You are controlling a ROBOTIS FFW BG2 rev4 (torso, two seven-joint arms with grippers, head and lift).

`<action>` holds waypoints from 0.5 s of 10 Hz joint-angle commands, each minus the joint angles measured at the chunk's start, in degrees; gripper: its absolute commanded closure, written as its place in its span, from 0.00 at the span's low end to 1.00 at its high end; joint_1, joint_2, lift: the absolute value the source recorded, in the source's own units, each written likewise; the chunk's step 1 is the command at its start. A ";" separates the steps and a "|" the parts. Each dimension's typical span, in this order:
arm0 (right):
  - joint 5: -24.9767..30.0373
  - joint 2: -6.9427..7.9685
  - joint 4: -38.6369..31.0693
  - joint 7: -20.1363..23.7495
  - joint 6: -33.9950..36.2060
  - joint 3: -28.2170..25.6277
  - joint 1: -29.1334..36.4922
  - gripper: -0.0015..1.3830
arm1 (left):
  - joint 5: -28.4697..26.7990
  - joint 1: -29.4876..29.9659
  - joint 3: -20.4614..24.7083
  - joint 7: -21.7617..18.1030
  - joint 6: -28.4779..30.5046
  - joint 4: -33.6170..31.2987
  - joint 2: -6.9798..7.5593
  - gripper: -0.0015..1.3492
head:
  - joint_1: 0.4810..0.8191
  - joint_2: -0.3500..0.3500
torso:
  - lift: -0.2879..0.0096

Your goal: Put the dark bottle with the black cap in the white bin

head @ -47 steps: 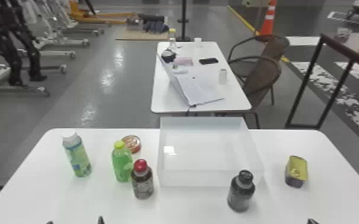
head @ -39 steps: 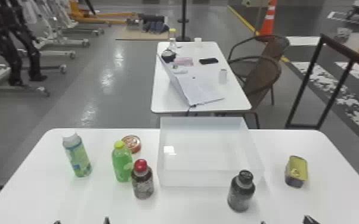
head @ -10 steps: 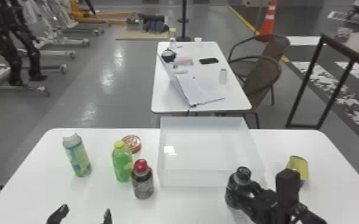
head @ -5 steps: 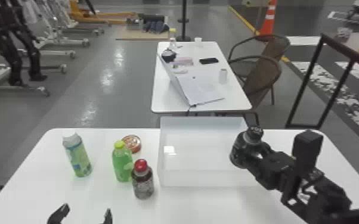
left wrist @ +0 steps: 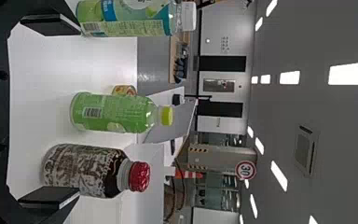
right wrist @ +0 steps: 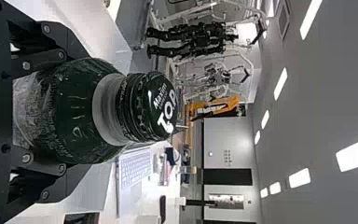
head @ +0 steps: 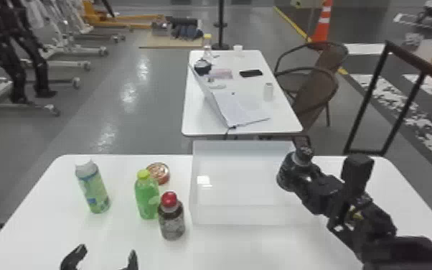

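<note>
Right of centre, the right hand [head: 302, 180] clasps the dark bottle [head: 285, 175] by the white bin [head: 240, 215]. Lower left, the left hand [head: 107, 251] is spread wide.

Left gripper [head: 107, 250] cut off by head view's bottom edge, yellow tin [head: 356, 215] mostly hidden behind right arm [head: 378, 222]

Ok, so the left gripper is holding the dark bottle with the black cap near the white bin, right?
Wrong gripper: the right gripper is holding the dark bottle with the black cap near the white bin, as the head view shows.
</note>
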 commanded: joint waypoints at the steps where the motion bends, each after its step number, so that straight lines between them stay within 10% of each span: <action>1: -1.95 0.01 7.92 1.01 -3.11 0.00 -2.40 0.69 | 0.11 0.00 0.05 0.00 -0.39 0.16 -0.24 0.07 | 0.20 0.50 | 0.63; 3: -0.98 0.01 11.09 1.19 -4.25 0.00 -3.98 0.66 | 0.20 0.09 0.05 0.00 -0.48 0.25 -0.24 0.07 | 0.20 0.50 | 0.63; 5: -0.54 0.01 11.26 1.10 -4.69 0.00 -4.51 0.37 | 0.20 0.09 0.05 0.00 -0.48 0.25 -0.24 0.07 | 0.20 0.50 | 0.63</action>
